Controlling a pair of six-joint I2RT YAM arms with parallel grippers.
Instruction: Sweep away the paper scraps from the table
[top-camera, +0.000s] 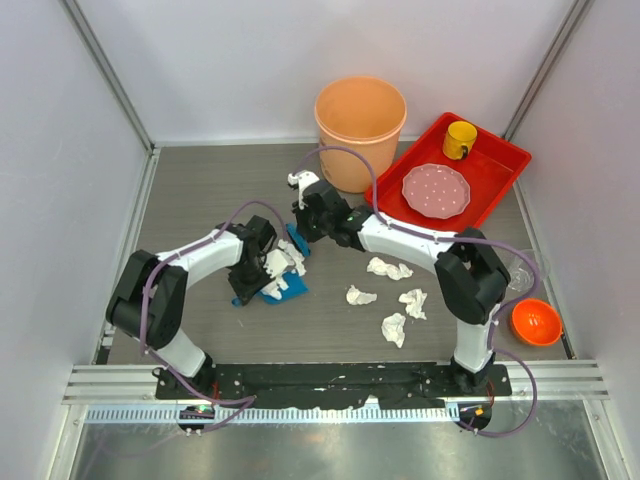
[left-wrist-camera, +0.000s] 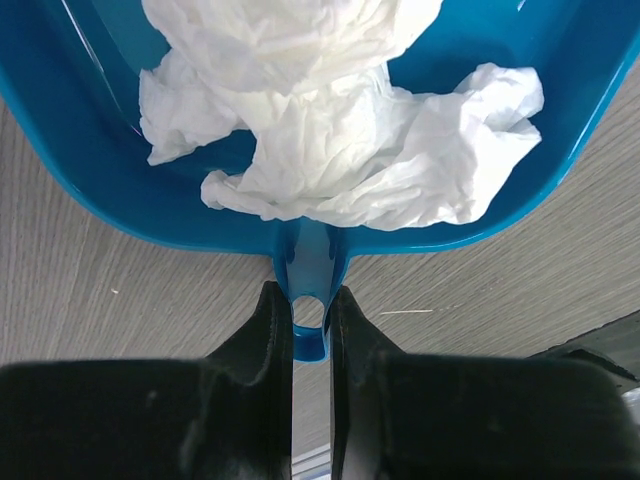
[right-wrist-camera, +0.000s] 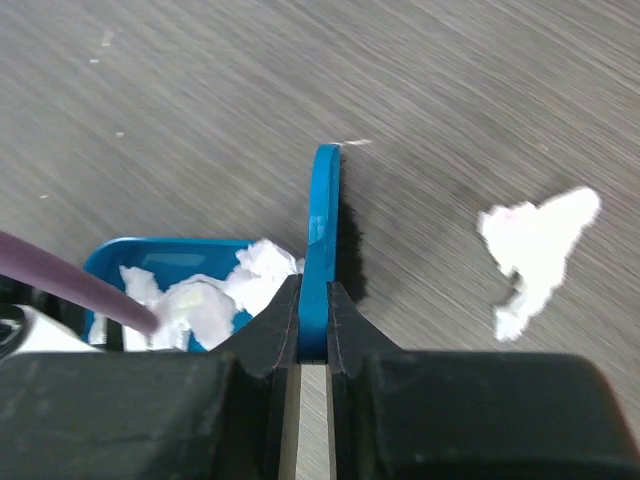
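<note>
My left gripper (top-camera: 252, 280) is shut on the handle of a blue dustpan (top-camera: 288, 289); in the left wrist view the fingertips (left-wrist-camera: 272, 318) pinch the handle (left-wrist-camera: 310, 300), and the pan (left-wrist-camera: 90, 150) holds crumpled white paper scraps (left-wrist-camera: 340, 150). My right gripper (top-camera: 306, 222) is shut on a blue brush (right-wrist-camera: 323, 230) with black bristles, standing just right of the dustpan (right-wrist-camera: 110, 262). Several scraps lie loose on the table (top-camera: 200, 200): scraps (top-camera: 389, 268), (top-camera: 360, 295), (top-camera: 414, 302), (top-camera: 394, 328) at centre right, and one (top-camera: 300, 180) near the bucket, also in the right wrist view (right-wrist-camera: 540, 250).
An orange bucket (top-camera: 360, 118) stands at the back centre. A red tray (top-camera: 500, 165) at the back right holds a pink plate (top-camera: 436, 190) and a yellow cup (top-camera: 460, 138). An orange bowl (top-camera: 535, 321) and a clear plastic cup (top-camera: 520, 272) sit at the right edge.
</note>
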